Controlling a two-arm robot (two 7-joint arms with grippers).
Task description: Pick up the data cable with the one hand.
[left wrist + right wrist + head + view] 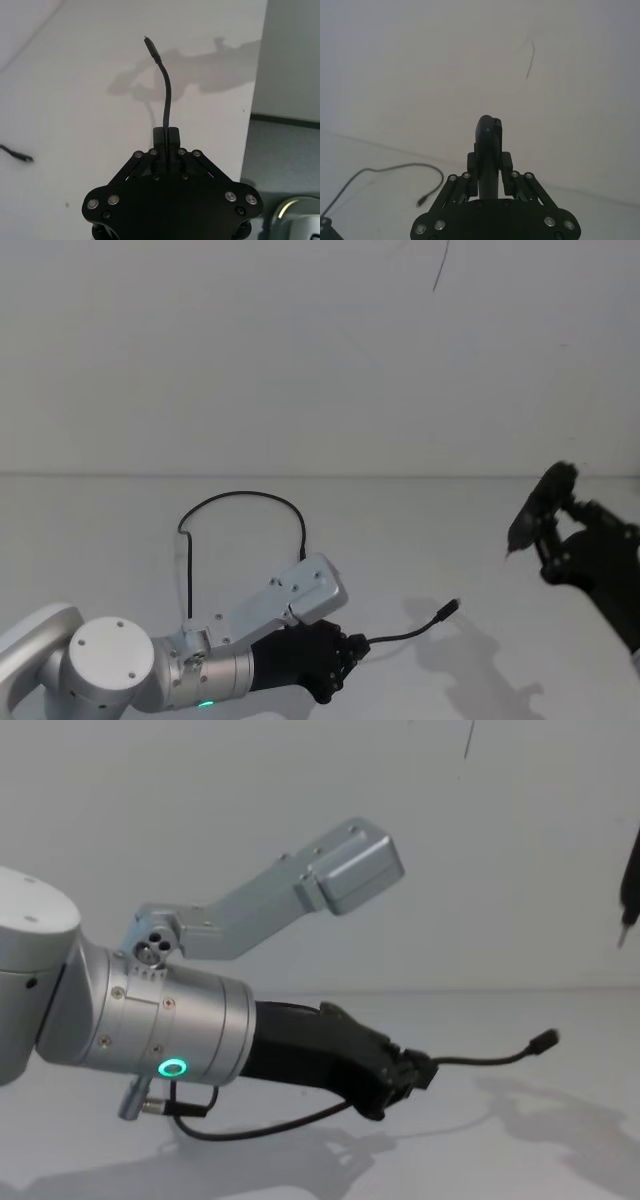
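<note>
The left claw was closed on the data cable, pinching it between the fingertips a little way back from one plug, low over the white table. From the grip the short free length ran straight out ahead of the claw, in line with its fingers. It then curved upward, so that the plug stood clear of the table and pointed toward the robot's right. The rest of the cable dropped back beneath the left wrist, and its far plug appeared to lie on the table off to one side. The cord's long axis therefore ran along the claw's reach, not across it. The right claw was raised well apart on the right, clamped on a dark pen-like tool. By my judgement the hold looked made, and what remained was a plain lift, with the trailing end to come up after.
</note>
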